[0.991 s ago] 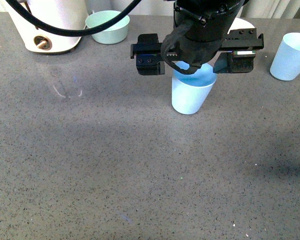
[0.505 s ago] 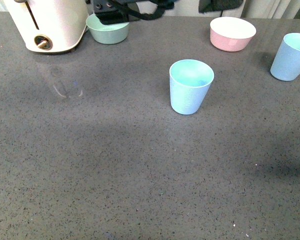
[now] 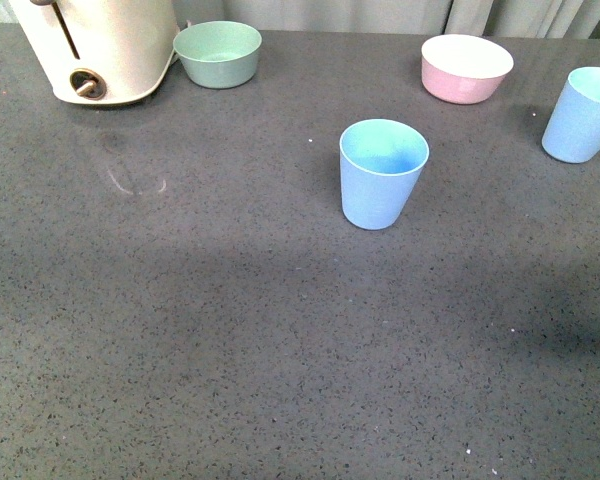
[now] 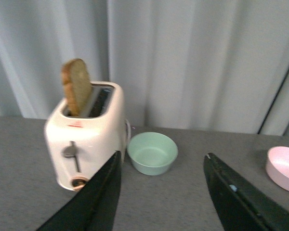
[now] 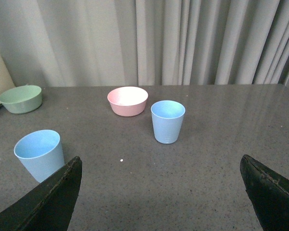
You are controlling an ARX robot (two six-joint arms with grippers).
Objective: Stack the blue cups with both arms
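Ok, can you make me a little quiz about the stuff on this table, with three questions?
1. True or false: the middle blue cup is stacked inside the far-right blue cup.
2. What sticks out of the toaster? A) a slice of bread B) a spoon C) nothing
3. Fill the gap: the bowl nearest the toaster is ____ in colour.

Key
1. False: they stand apart, both upright.
2. A
3. Mint-green; the pink bowl sits further right.
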